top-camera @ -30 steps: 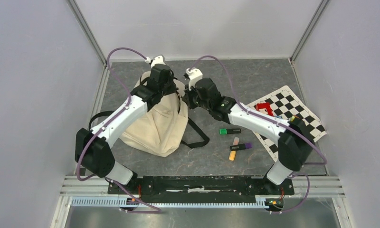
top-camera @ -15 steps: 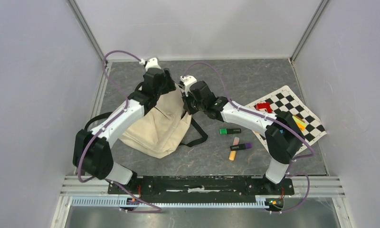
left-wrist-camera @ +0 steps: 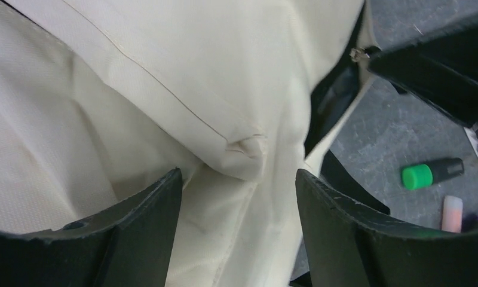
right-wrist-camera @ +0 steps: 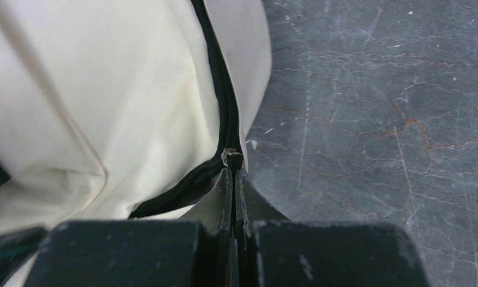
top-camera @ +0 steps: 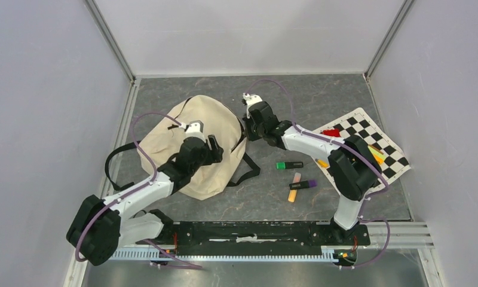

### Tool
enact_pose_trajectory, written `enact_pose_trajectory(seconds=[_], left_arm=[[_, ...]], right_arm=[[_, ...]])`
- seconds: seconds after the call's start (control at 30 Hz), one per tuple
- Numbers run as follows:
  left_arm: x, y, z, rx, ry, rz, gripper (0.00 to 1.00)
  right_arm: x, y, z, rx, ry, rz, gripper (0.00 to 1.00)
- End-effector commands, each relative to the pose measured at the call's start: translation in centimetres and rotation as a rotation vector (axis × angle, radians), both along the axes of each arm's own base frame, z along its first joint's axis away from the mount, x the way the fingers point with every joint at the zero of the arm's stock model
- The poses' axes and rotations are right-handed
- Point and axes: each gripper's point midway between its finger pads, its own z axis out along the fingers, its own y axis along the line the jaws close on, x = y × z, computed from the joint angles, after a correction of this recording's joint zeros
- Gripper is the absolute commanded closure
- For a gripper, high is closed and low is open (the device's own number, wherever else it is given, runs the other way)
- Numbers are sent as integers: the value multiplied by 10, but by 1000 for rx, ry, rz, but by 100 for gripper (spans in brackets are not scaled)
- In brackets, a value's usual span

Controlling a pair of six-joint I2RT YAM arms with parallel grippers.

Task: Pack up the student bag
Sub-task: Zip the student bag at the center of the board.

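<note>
— Where's the bag [top-camera: 159, 134] in all this?

— Slumped on the table [top-camera: 320, 101], left of the middle, with its straps trailing out to either side. The right gripper [right-wrist-camera: 233, 176] is at its far right edge, fingers pinched tight on the little metal zipper pull [right-wrist-camera: 232, 158].

— And the left one?

— The left gripper [left-wrist-camera: 236, 185] hangs over the front of the bag with its jaws spread. There's cream cloth between them, but they're grasping nothing.

— So nothing's packed?

— Not that I can see. The green marker [top-camera: 289, 165] and the purple marker [top-camera: 303, 184] lie loose on the table to the right, near the checkered mat [top-camera: 362, 128]. I'd say they're on the zipper step, getting the mouth open.

— What does the next bit need?

— Probably a steady pull along the black zipper line. I'd also pin the cloth down with the left jaws, or the soft bag may just drag along with the pull.
</note>
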Motion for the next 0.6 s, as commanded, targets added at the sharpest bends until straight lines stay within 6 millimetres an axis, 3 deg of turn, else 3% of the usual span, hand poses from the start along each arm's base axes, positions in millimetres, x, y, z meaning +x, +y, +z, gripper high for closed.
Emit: enact_pose_trajectory(seconds=[0.0,0.27,0.4,0.57], left_arm=[[-22,-27,-9,-72,29,-33,27],[-84,-86,-42,-204,143,-106,34],[-101,-110,-42,-230,148,-124,34],[-111,-155,-35,-291,151,-193,34]], right_arm=[[30,-5,-7,1,-53,-18,100],[69,-5,-26,-53,-75,26,100],[80,-1,-27,-33,-75,58,100],[85,22,-23,25,-73,146,100]])
